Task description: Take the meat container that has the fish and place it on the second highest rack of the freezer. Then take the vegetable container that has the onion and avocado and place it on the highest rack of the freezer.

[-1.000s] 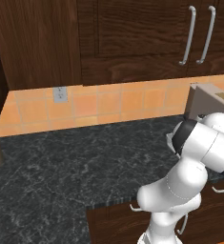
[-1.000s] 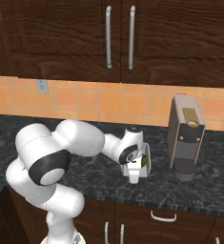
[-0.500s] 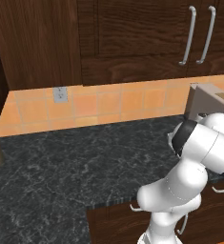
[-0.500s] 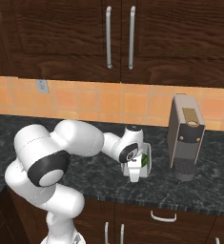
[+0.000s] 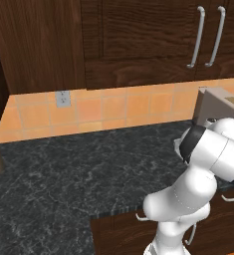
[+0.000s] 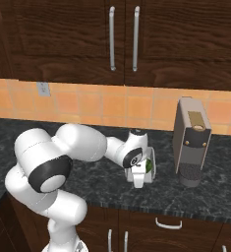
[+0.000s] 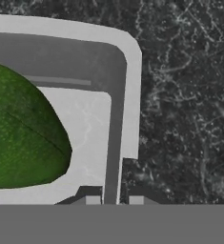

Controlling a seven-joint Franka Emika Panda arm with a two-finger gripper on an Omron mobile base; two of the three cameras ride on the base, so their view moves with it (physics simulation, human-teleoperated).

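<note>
Countertop (image 5: 78, 174) of dark speckled stone runs across my left base view under an orange tiled backsplash (image 5: 113, 107) with a white wall socket (image 5: 62, 98), and dark wood cabinets (image 5: 138, 35) hang above. My white arm (image 5: 208, 164) bends at the right, in front of a grey boxy coffee machine (image 5: 213, 102).

From the right base view, I see the arm reaching right and down to the counter, its gripper (image 6: 140, 178) set on a small white container (image 6: 147, 170) with something green inside. That container sits on the counter just left of the coffee machine.

Through the hand view, I see the two fingers (image 7: 92, 199) clamped together on the container's white rim, one either side of the wall. A dark green avocado (image 7: 23, 133) lies inside, at the left.
</note>
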